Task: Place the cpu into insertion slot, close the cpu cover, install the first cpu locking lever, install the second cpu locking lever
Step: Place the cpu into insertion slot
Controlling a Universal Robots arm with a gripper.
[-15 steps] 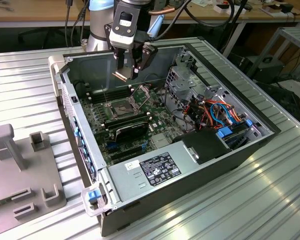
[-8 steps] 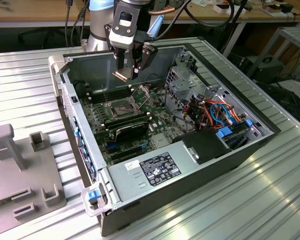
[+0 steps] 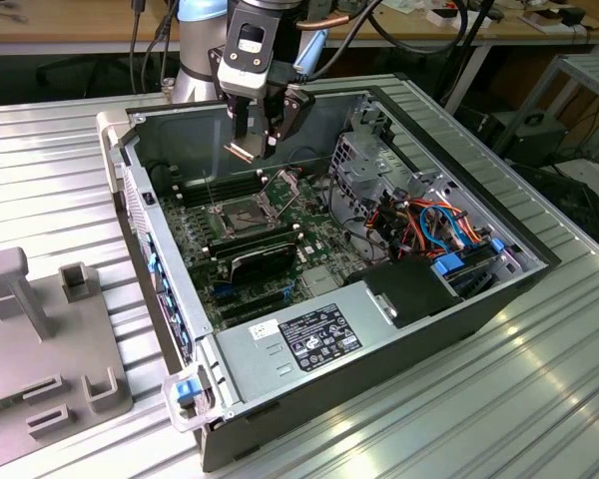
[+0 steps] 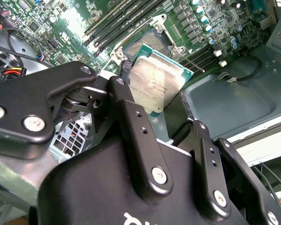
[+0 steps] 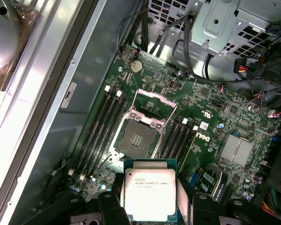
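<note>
My gripper [image 3: 255, 145] hangs inside the open computer case, shut on the cpu [image 5: 150, 194], a flat square chip with a silvery top held level between the black fingers [image 4: 131, 122]. The cpu [image 4: 157, 84] is in the air above the motherboard, a short way off the insertion slot [image 5: 138, 139]. That slot [image 3: 242, 213] is a square black socket with a dark, bare centre. The cpu cover [image 5: 154, 107], a thin metal frame, is swung open and stands up at the socket's far edge [image 3: 285, 188]. A thin lever rod [image 3: 211, 195] sticks up beside the socket.
Long black memory slots [image 5: 100, 126] flank the socket on both sides. A metal drive cage [image 3: 364, 160] and cable bundles [image 3: 444, 225] fill the case toward the exterior view's right, with a power supply [image 3: 314, 334] at the front. A grey fixture [image 3: 50, 319] sits outside the case.
</note>
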